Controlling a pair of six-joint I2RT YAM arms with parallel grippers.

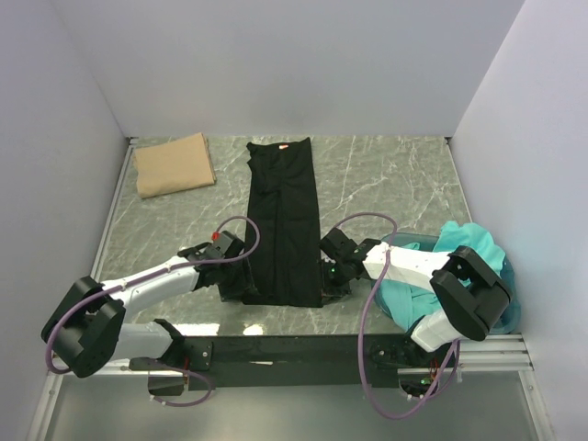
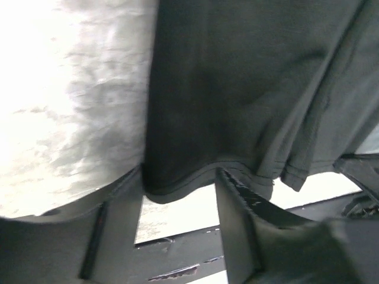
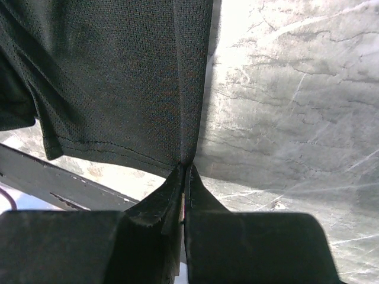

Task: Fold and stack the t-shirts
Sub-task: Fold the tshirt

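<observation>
With right gripper fingers pressed together, pinching the hem corner of the long black cloth t-shirt directly at their tips. Straddling that hem's other corner with left gripper fingers spread apart, clamping nothing.

left arm low, jaws apart | right arm low, jaws pinched together

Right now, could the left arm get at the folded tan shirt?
Probably: the left hand sits open at the hem of the black shirt, and only bare table separates it from the tan shirt.
</observation>
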